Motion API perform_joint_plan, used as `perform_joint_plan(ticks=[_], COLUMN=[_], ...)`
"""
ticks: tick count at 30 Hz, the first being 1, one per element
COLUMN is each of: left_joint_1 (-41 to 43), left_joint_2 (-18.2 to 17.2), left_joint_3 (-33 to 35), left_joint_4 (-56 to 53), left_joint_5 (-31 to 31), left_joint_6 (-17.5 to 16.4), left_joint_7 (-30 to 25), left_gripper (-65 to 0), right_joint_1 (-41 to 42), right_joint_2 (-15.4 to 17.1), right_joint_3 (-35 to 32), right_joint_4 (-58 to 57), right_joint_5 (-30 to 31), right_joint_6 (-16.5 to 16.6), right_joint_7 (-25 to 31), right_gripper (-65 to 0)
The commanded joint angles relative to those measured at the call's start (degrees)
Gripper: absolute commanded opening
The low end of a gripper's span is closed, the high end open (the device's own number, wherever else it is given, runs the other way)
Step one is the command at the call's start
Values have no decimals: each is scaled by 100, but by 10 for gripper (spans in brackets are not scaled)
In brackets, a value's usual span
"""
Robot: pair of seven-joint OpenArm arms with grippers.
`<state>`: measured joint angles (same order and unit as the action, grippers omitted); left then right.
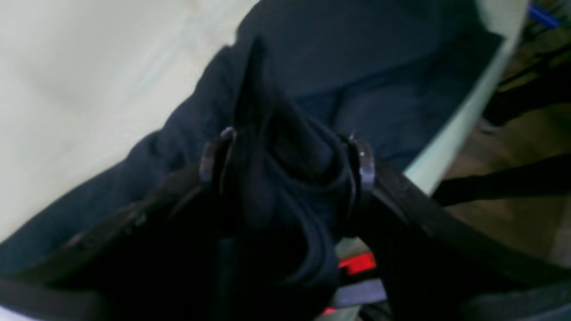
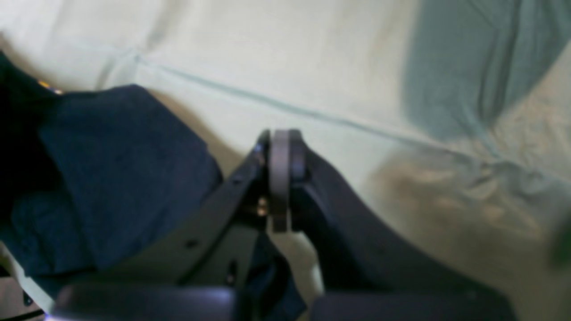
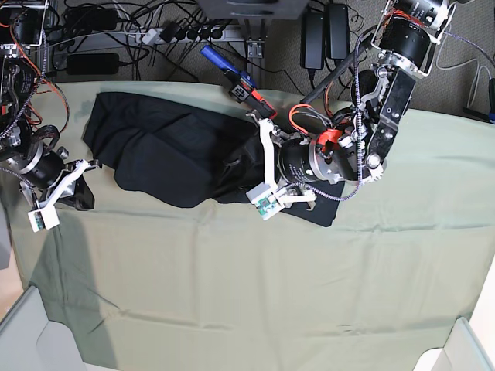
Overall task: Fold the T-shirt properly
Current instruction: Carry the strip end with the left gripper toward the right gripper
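Right end effector (image 2: pixel 280 178), at the base view's left edge of the counter (image 3: pixel 232 294), has its fingers pressed together on nothing; a dark fold just beside it is too blurred to identify. T-shirt (image 3: pixel 166 151) lies rumpled across the pale green cloth (image 3: pixel 402 255) at the far-centre, its right part hidden under the left arm. Left end effector (image 1: pixel 285 156) has fingers spread apart with bunched black fabric between them; contact unclear, lower frame lost in shadow.
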<state>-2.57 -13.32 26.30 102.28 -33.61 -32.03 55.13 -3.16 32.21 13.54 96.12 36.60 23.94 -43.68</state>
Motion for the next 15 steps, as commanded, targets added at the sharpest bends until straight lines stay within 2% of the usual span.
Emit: perform_joint_plan(ticks=[1, 3, 7, 10, 14, 15], left_joint_1=[-92, -92, -92, -96, -109, -109], left_joint_2=[15, 20, 33, 28, -7, -26], left_joint_3=[-7, -7, -7, -13, -330, -487], left_joint_4=[111, 111, 111, 111, 111, 111], left_joint_5=[-260, -573, -896, -868, -439, -361], left_joint_6=[-197, -323, -330, -341, -339, -339], left_joint_7=[-85, -83, -87, -90, -131, -131], left_gripper=[-300, -300, -300, -300, -300, -301], right_joint_1=[76, 76, 76, 76, 76, 72], right_joint_2=[94, 94, 94, 94, 96, 94], right_joint_3=[74, 74, 74, 74, 79, 127], right_joint_4=[94, 92, 92, 92, 90, 85], right_joint_5=[68, 66, 68, 66, -190, -354], right_joint_6=[-13, -13, -13, -13, -24, -175], right_joint_7=[146, 146, 149, 144, 120, 101], right_gripper=[-650, -650, -650, -650, -650, -650])
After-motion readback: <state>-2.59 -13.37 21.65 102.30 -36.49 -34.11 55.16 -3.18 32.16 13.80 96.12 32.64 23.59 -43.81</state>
